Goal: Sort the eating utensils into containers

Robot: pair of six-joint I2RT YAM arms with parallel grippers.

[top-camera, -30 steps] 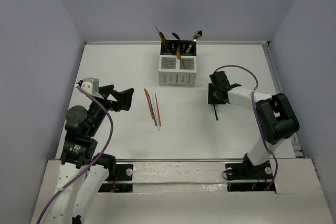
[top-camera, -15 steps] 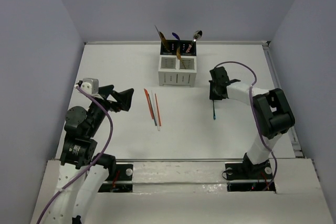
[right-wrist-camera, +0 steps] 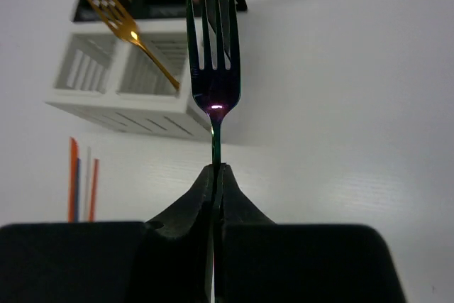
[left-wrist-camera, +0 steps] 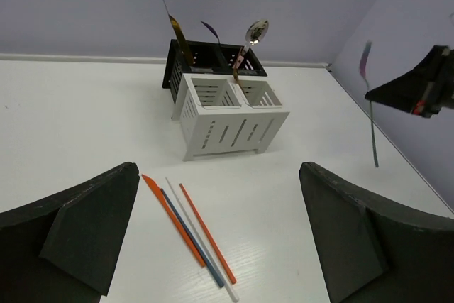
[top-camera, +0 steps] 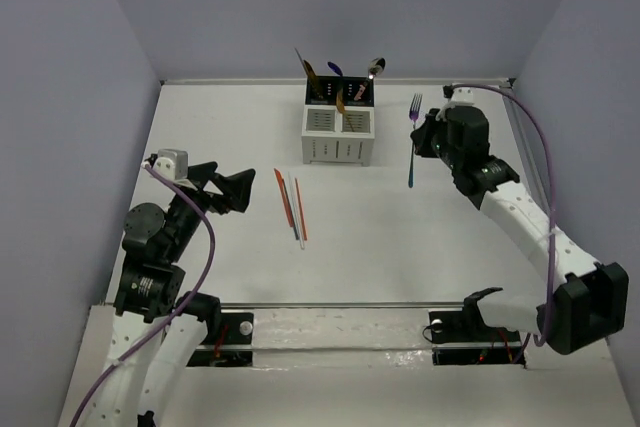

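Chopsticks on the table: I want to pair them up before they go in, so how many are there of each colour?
orange chopsticks: 2
blue chopstick: 1
white chopstick: 1
Total: 4

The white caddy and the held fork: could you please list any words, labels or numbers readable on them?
None: no word, label or number shows on the white caddy, the iridescent fork in the right hand, or the chopsticks.
Pale specks on the black caddy behind are too small to read.
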